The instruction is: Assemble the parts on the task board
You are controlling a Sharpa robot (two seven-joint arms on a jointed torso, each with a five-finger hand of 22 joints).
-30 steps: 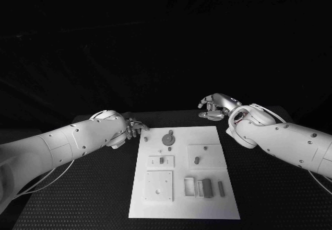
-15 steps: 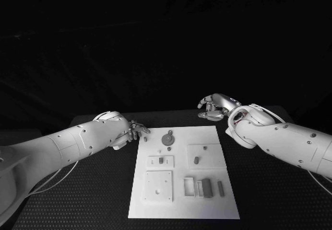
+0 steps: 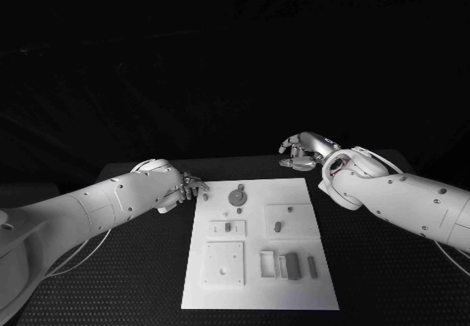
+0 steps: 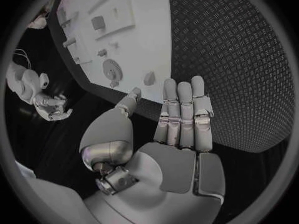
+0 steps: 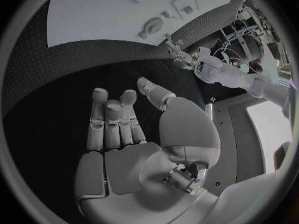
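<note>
2 robot hands flank the far end of the board (image 3: 257, 272), and neither holds anything. The left robot hand (image 3: 188, 186) hovers just beside the board's far left corner, its fingers straight and apart from the thumb, bare palm turned toward the board. The right robot hand (image 3: 301, 151) sits beyond the far right corner, over the worktop (image 3: 117, 272), fingers loosely spread with nothing between them; in its wrist view the palm (image 5: 134, 149) is bare too. The relation that counts is the left robot hand to the gear (image 3: 237, 197), a round disc lying flat near the far edge: it lies just inward of the left fingertips (image 4: 177, 92), across the board's edge, with a small peg (image 4: 149, 77) between it and the fingers. The left robot hand looks clearly nearer to both than the right. Being round, the gear offers no long axis to line up with. Closer to the robot than the gear stand 2 raised square blocks, (image 3: 228, 229) and (image 3: 290, 221), each with a small part on top, then a plate (image 3: 224, 263) and a row of upright bars (image 3: 289, 266) whose long axes run along the board's length. Nothing stands between the left fingers and the gear except that peg, so my guess is a short inward reach would do.
</note>
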